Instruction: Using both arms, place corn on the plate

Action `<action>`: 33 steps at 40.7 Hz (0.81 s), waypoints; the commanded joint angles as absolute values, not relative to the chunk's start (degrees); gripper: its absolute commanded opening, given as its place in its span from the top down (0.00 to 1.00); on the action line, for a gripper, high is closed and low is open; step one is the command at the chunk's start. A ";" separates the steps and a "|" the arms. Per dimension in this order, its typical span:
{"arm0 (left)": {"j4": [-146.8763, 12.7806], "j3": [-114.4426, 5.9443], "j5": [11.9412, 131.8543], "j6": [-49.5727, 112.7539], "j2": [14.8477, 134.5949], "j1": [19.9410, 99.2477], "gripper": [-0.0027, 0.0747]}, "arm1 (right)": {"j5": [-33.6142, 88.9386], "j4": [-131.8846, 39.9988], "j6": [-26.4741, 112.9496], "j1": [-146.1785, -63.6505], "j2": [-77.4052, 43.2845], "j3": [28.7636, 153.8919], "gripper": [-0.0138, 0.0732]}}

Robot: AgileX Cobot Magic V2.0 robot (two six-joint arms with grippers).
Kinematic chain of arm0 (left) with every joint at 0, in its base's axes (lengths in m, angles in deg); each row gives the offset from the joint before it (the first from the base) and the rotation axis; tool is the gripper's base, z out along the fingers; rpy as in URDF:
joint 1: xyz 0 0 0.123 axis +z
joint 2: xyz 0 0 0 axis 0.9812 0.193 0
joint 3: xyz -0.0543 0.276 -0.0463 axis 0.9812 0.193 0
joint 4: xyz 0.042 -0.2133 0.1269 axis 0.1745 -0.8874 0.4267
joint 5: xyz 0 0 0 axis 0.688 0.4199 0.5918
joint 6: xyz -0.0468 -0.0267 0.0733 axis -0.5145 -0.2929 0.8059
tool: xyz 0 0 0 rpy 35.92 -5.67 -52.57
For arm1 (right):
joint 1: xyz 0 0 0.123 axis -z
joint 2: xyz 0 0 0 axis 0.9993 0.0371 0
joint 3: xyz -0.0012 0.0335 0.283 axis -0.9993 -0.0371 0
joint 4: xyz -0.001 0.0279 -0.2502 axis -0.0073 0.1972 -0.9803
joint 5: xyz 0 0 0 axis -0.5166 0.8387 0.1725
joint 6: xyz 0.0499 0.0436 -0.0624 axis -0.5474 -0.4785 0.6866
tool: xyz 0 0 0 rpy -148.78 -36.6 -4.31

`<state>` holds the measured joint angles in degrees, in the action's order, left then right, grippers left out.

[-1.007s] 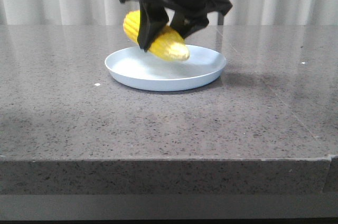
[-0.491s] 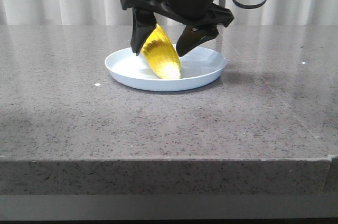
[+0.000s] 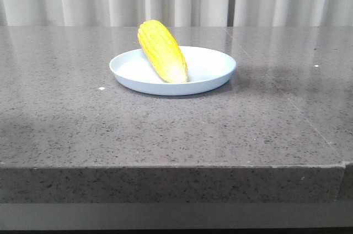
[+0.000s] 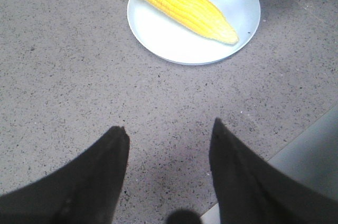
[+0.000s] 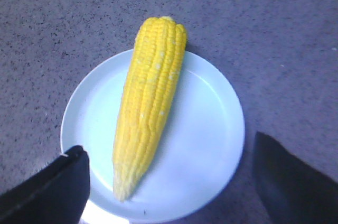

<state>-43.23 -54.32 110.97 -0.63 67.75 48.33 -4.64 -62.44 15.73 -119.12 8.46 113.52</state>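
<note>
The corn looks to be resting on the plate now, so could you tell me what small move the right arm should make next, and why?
Probably lift the right gripper straight up and away. The corn lies on the plate, its thick end overhanging the rim, and the jaws stand wide open on either side without touching it. The left gripper is open over bare table, so nothing remains to release.

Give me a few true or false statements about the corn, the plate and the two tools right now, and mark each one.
1. The corn lies on the plate. True.
2. The corn's thick end sticks out past the plate's rim. True.
3. The right tool is clamped on the corn. False: its fingers are spread wide, clear of the cob.
4. The left tool hangs directly over the plate. False: it is open over bare table, the plate lying apart from it.
5. The plate holds two cobs. False: only one.
</note>
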 commanded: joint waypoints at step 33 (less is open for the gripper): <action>-43.55 -55.76 107.41 -1.17 67.47 47.87 0.51 | -14.50 -64.00 20.05 -118.80 -45.50 86.51 0.10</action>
